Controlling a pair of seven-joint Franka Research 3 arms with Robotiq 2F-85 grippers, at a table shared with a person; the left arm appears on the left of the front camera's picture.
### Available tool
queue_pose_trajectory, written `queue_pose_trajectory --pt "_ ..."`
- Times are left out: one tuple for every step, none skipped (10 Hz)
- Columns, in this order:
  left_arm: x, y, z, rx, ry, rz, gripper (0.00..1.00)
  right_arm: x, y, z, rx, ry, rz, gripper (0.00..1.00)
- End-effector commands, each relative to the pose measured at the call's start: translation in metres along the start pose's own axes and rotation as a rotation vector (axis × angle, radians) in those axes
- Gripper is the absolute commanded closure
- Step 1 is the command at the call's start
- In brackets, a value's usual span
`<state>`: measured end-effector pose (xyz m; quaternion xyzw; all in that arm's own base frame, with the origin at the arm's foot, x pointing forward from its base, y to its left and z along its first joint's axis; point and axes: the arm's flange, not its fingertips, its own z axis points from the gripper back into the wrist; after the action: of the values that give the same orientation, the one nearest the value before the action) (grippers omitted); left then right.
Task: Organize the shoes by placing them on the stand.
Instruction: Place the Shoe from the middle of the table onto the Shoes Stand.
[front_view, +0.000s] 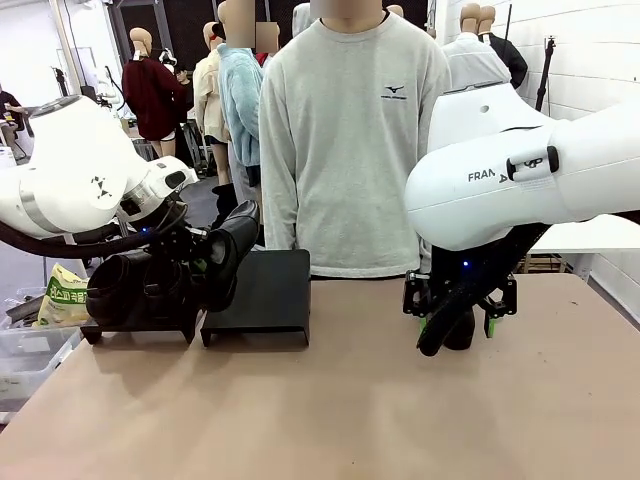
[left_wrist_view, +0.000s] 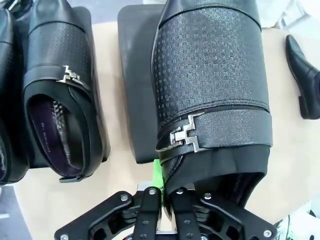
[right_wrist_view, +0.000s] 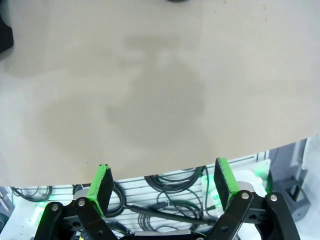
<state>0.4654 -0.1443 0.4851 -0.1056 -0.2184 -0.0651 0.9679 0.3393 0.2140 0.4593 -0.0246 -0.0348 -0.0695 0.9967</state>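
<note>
Two shoes stowed, two to go: four counted

**Front view.** The left gripper (front_view: 197, 265) is seen clamped on the held shoe (front_view: 232, 243). This shoe is carried tilted, toe up, over the left edge of the empty stand (front_view: 262, 290). Just left of the empty stand, the loaded stand (front_view: 140, 328) is topped by stowed shoes (front_view: 125, 285) whose number cannot be read here. Well right of the empty stand, the right gripper (front_view: 458, 323) is hung low over the table (front_view: 330, 410) with its fingers spread. A dark shape is seen at it, and what it is cannot be told.

**Left wrist view.** The count is settled here: four shoes, two stands.
- A buckled shoe (left_wrist_view: 55, 100) and an edge-cropped shoe (left_wrist_view: 6, 100) are set on the loaded stand.
- The held shoe is gripped at its heel rim above the empty stand.
- A fourth shoe (left_wrist_view: 302, 75) is left lying on the table, well off the empty stand on the side away from the loaded one.

**Right wrist view.** Bare table is seen past the green pads (right_wrist_view: 100, 182), which are held apart with nothing between them.

The task is judged half done — the third shoe is yet to be set down, and the fourth is yet to be fetched.
</note>
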Motion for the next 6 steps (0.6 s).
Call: queue_pose_trajectory --pt "0.0 0.0 0.0 -0.001 -0.001 0.003 1.0 0.001 0.001 0.002 0.006 0.001 0.002 0.0" --pt "-0.006 -0.006 -0.006 -0.007 0.024 0.023 1.0 0.001 0.001 0.002 0.006 0.001 0.002 0.0" --pt "-0.001 -0.003 -0.018 -0.005 0.032 0.053 1.0 0.001 0.001 0.002 0.006 0.001 0.002 0.0" --pt "0.005 0.0 -0.027 -0.005 0.007 0.058 1.0 0.001 0.001 0.002 0.006 0.001 0.002 0.0" --pt "0.011 0.005 -0.035 0.02 -0.008 0.068 1.0 0.001 0.001 0.002 0.006 0.001 0.002 0.0" --pt "0.013 0.007 -0.039 0.051 -0.018 0.088 1.0 0.001 0.001 0.002 0.006 0.001 0.002 0.0"
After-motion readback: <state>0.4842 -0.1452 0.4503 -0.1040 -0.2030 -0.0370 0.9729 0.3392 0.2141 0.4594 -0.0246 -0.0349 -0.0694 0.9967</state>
